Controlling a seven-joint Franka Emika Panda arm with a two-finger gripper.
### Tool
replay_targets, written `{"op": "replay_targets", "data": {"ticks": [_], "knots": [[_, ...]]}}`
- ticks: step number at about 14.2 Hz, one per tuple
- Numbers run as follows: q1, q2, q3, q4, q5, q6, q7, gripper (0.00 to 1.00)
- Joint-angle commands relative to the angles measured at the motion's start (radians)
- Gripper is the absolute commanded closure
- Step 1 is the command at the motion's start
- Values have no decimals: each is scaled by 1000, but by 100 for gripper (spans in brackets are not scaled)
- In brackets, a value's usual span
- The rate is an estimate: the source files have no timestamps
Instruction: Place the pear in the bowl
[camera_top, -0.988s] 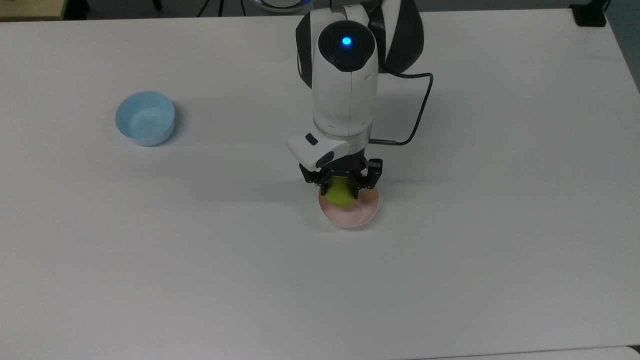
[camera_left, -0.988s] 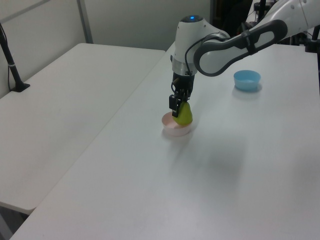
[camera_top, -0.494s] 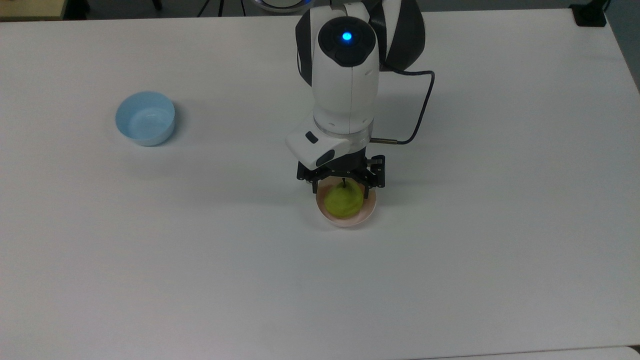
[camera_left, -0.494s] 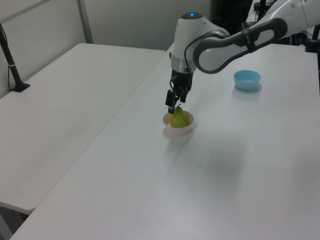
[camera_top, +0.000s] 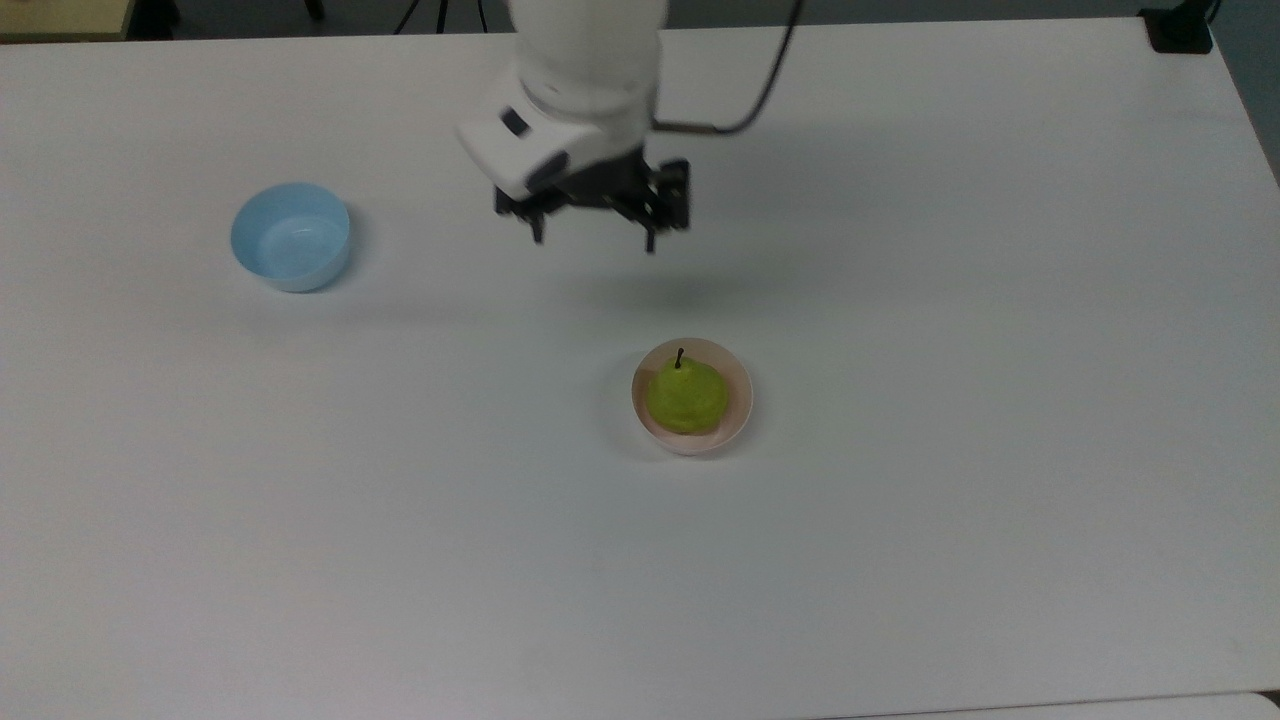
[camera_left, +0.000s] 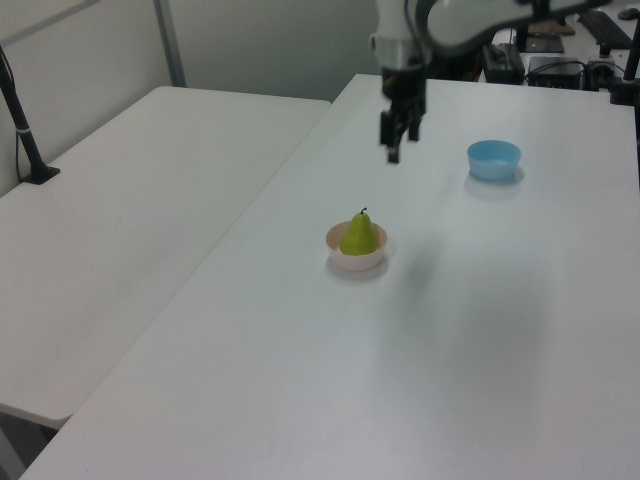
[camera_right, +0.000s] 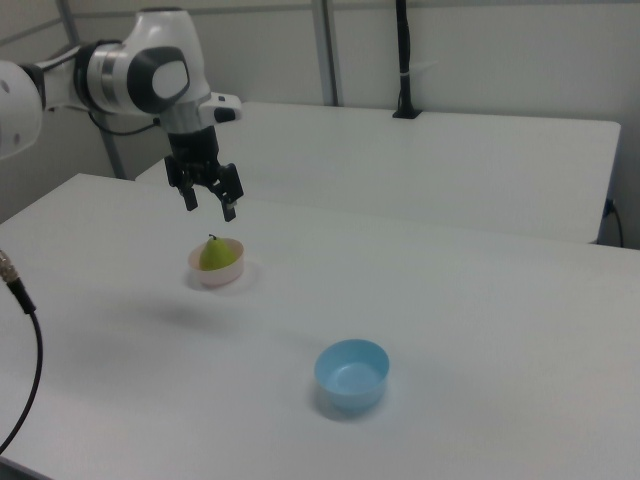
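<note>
The yellow-green pear (camera_top: 686, 400) (camera_left: 358, 235) (camera_right: 213, 254) stands upright in the pale pink bowl (camera_top: 738, 412) (camera_left: 354, 262) (camera_right: 225, 276), its dark stem pointing up. My gripper (camera_top: 593, 241) (camera_left: 394, 148) (camera_right: 209, 207) hangs open and empty well above the table. In the top view it is up and to the left of the bowl, clear of the pear. Nothing is between its fingers.
A light blue bowl (camera_top: 290, 237) (camera_left: 494, 160) (camera_right: 351, 374) stands empty at the top view's left, apart from the pink one. The white table (camera_top: 900, 500) stretches wide around both. A second white table (camera_left: 130, 200) adjoins it on the left view's left.
My gripper has let go of the pear and risen away from the bowl, moving up and left in the top view. The pear stays standing in the pink bowl.
</note>
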Motion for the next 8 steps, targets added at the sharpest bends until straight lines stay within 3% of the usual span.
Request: {"op": "replay_targets", "data": {"ticks": [1, 8], "knots": [[-59, -103, -4, -48, -38, -128, -61, 0], [-132, -134, -6, -45, -37, -132, -80, 0]]}}
